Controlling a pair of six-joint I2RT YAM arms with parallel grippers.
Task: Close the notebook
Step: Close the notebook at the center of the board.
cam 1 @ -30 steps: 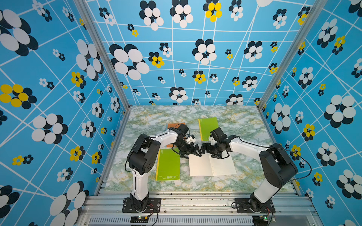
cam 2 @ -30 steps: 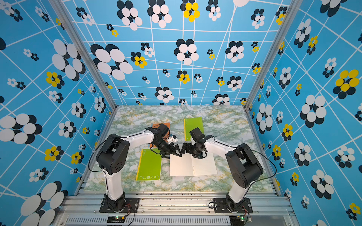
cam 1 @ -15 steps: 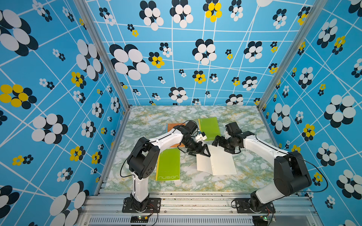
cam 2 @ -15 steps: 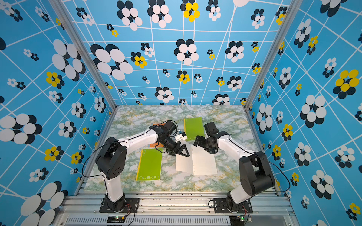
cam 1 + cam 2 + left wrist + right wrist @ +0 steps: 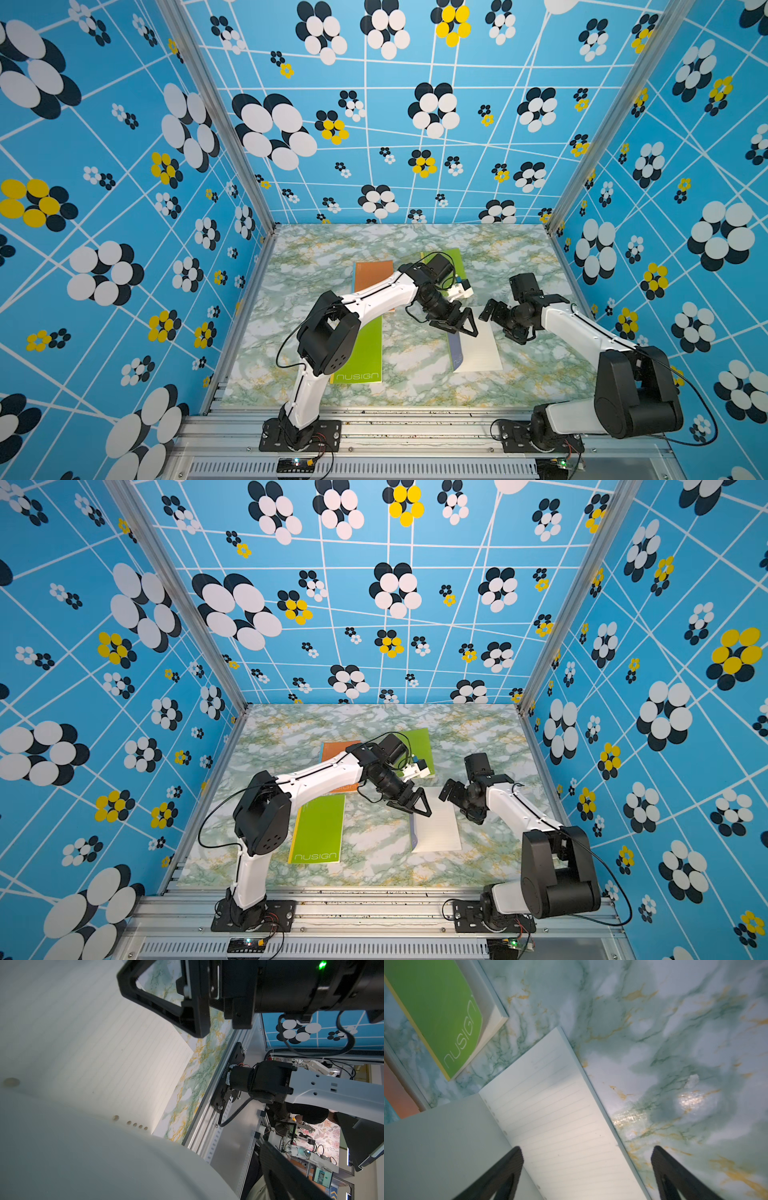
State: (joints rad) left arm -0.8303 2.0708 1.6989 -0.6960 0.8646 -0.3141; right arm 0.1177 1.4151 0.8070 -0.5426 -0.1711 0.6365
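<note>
The notebook (image 5: pixel 478 351) (image 5: pixel 438 829) lies right of the table's middle with a lined white page up. Its left half stands raised, showing a blue cover (image 5: pixel 456 353). My left gripper (image 5: pixel 462 326) (image 5: pixel 417 804) is at the far end of that raised half and looks open. In the left wrist view a blurred page (image 5: pixel 93 1157) hides one of its fingers, and the other finger (image 5: pixel 291 1178) stands clear. My right gripper (image 5: pixel 492 316) (image 5: pixel 451 791) hovers open over the far right corner. Its fingers (image 5: pixel 500 1174) straddle the lined page (image 5: pixel 560 1126).
A shut green notebook (image 5: pixel 361 353) (image 5: pixel 318 833) (image 5: pixel 436 1012) lies front left. An orange one (image 5: pixel 372 274) (image 5: pixel 336 750) lies behind it, partly under my left arm, and another green one (image 5: pixel 453 259) (image 5: pixel 419 746) sits at the back. Metal frame rails border the marble table (image 5: pixel 407 386).
The notebook lay flat open with both grippers at its far edge. The left half has risen and swung rightward with my left gripper. My right gripper has drawn back to the right.
</note>
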